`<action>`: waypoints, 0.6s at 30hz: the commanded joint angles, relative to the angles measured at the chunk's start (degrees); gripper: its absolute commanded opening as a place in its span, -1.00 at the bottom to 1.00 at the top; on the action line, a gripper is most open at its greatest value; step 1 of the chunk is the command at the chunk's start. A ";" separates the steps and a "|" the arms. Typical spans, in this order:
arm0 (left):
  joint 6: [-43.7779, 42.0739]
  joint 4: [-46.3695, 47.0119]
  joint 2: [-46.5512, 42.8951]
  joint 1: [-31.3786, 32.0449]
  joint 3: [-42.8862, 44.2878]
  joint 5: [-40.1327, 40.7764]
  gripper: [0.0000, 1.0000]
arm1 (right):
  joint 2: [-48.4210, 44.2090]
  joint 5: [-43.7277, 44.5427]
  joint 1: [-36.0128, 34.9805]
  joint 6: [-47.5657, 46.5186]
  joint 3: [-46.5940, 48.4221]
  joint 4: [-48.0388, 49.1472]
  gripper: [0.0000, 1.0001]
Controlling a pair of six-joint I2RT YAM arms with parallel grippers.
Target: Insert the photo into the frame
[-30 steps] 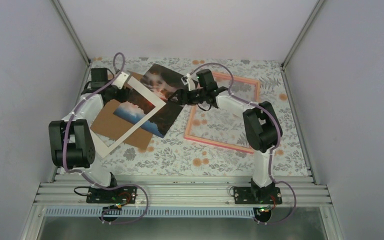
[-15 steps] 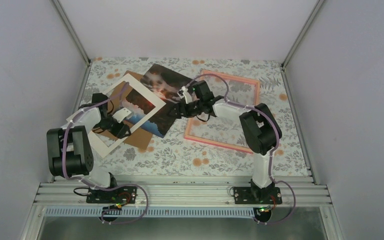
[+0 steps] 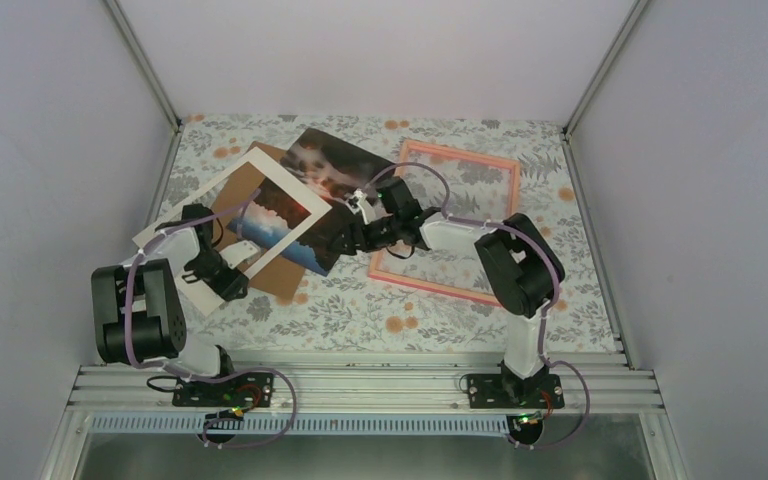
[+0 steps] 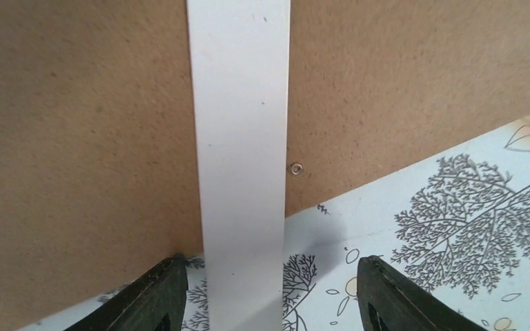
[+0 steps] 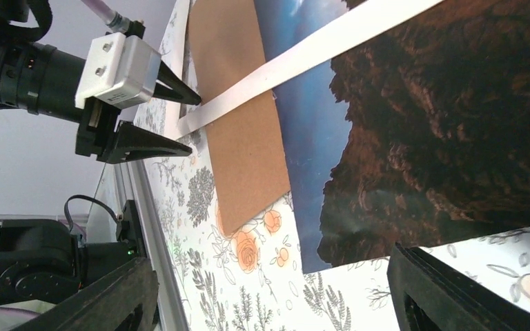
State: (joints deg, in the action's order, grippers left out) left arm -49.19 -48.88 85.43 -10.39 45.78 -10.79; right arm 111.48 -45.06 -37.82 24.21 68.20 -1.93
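Right fingers [image 5: 448, 289] spread at the glossy photo [image 5: 442, 124] edge (likely flimsy, slippery; best pinched here), left fingers [image 4: 159, 296] likewise apart.

I could read no text, label, brand or number in any view. The photo [image 5: 455, 138] showed only its landscape. The white mat [image 4: 241, 138] lying across the photo and the brown board [image 4: 76, 138] beside the photo were plain, and the floral table cover [image 3: 360, 310] around the photo carried only its printed pattern.
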 commanded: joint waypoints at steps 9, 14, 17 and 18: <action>3.62 4.94 0.41 4.06 -7.54 6.08 -0.04 | 3.32 -3.15 -5.68 12.09 -1.22 11.43 0.62; 6.27 3.11 -0.16 4.46 -5.24 4.10 -0.31 | 6.61 -2.66 -6.38 15.56 0.62 12.50 0.59; 7.06 1.63 -0.87 4.57 -3.87 2.75 -0.41 | 8.62 -3.09 -6.39 18.03 1.57 12.92 0.59; 7.12 1.09 -1.06 4.59 -3.55 2.32 -0.44 | 9.20 -3.18 -6.39 18.55 1.99 13.04 0.58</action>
State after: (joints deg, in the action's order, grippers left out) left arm -43.86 -43.64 83.77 -6.55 41.91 -3.99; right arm 118.54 -47.09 -43.92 38.72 68.03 8.43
